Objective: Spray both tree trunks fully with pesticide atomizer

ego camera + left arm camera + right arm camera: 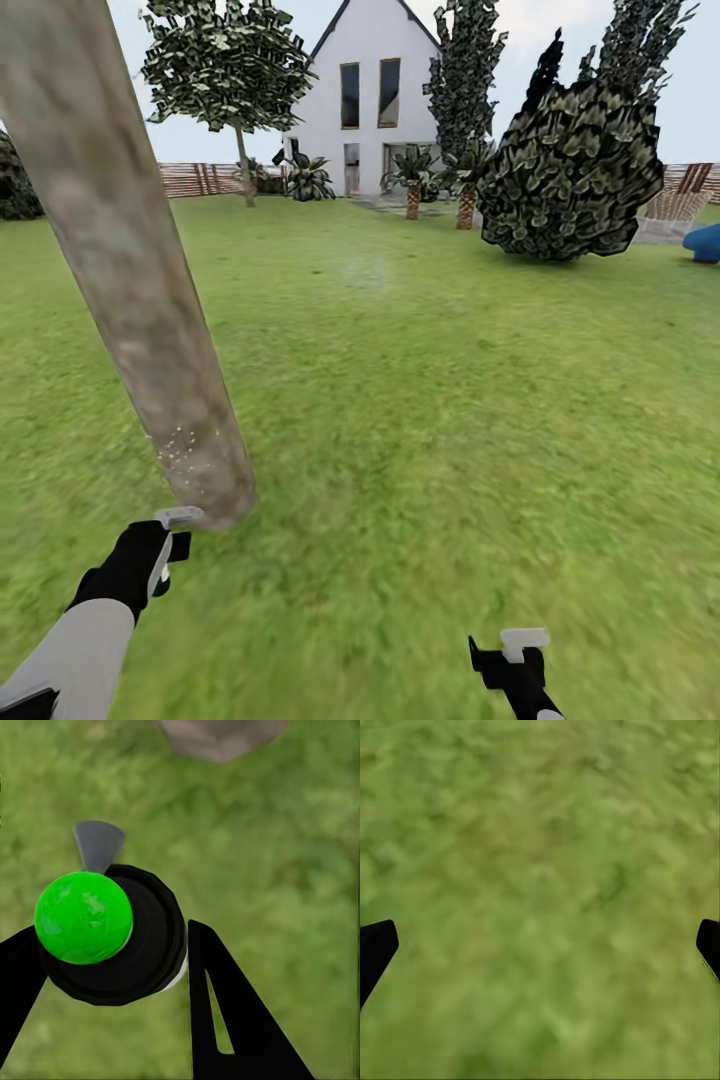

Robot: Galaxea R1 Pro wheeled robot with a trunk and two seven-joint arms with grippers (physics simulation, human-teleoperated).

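black left hand [160,545] grips atomizer [112,934] beside tree trunk [130,290].

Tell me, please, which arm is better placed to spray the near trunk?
Left. The left gripper holds the atomizer by the tree trunk, where specks already show. The right gripper is open over grass.

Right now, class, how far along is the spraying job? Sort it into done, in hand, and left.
Done: the atomizer is off the floor, clamped in the left claw.
In hand: it sits close to the thick tree trunk, where pale specks show only low down.
Left: most of that trunk looks bare, and the second tree is not yet reached. The right claw hangs open over grass.
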